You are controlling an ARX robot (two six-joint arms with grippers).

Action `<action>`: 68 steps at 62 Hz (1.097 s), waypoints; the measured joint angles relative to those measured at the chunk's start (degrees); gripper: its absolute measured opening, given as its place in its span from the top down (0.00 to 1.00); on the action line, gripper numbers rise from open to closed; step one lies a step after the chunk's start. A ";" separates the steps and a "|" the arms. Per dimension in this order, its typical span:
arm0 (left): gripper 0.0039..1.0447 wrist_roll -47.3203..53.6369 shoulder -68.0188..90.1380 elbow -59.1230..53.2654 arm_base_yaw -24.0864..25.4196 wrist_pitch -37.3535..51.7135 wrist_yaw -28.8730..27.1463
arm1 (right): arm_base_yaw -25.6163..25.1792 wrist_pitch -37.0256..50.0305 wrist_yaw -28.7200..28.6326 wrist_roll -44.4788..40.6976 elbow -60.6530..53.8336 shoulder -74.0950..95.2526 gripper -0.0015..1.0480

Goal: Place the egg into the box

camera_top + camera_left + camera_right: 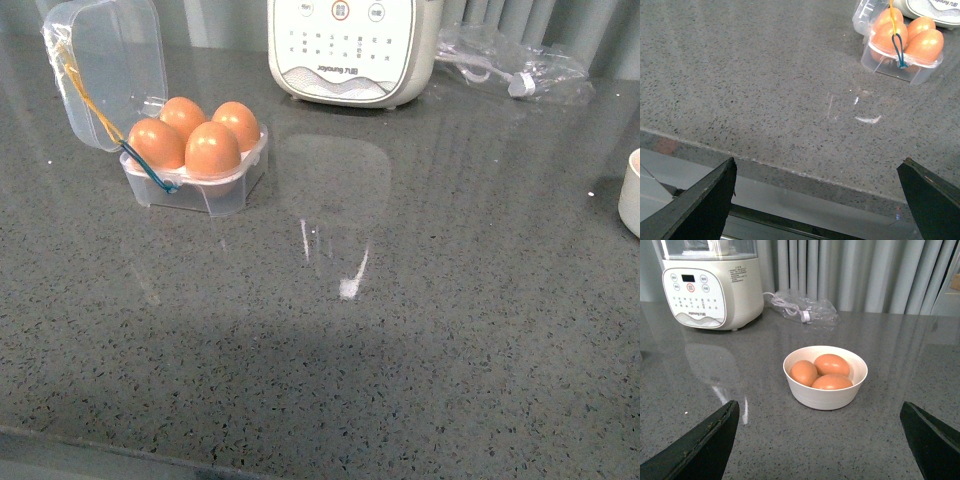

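Note:
The clear plastic box [215,195] stands at the far left of the grey counter with its lid [105,60] hinged open. Every slot holds an orange-brown egg [212,148]; I cannot tell them apart. The box also shows in the left wrist view [890,62], far ahead of my left gripper [817,165], which is open and empty over the counter's front edge. My right gripper [819,407] is open and empty, short of a white bowl [820,397] holding three more eggs [831,364]. Neither gripper shows in the front view.
A white appliance [350,50] stands at the back, also in the right wrist view [710,290]. A clear bag with a cable [510,65] lies at the back right. The bowl's rim [630,190] shows at the right edge. The counter's front edge [790,172] is near.

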 joint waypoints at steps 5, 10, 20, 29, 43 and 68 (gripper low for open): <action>0.06 -0.11 0.04 0.11 -0.28 0.39 0.57 | 0.00 0.00 0.00 0.00 0.00 0.00 0.07; 0.06 -0.09 0.59 0.39 0.83 1.97 3.04 | 0.00 0.00 0.00 0.00 0.00 0.00 0.07; 0.06 1.60 8.17 1.81 6.40 10.67 10.01 | 0.00 0.00 0.00 0.00 0.00 0.00 0.07; 0.06 3.41 22.01 4.94 11.91 22.38 16.61 | 0.00 0.00 0.00 0.00 0.00 0.00 0.07; 0.06 6.25 45.20 13.49 12.31 37.31 16.65 | 0.00 0.00 0.00 0.00 0.00 0.00 0.07; 0.06 8.96 69.59 29.94 9.40 42.32 13.22 | 0.00 0.00 0.00 0.00 0.00 0.00 0.07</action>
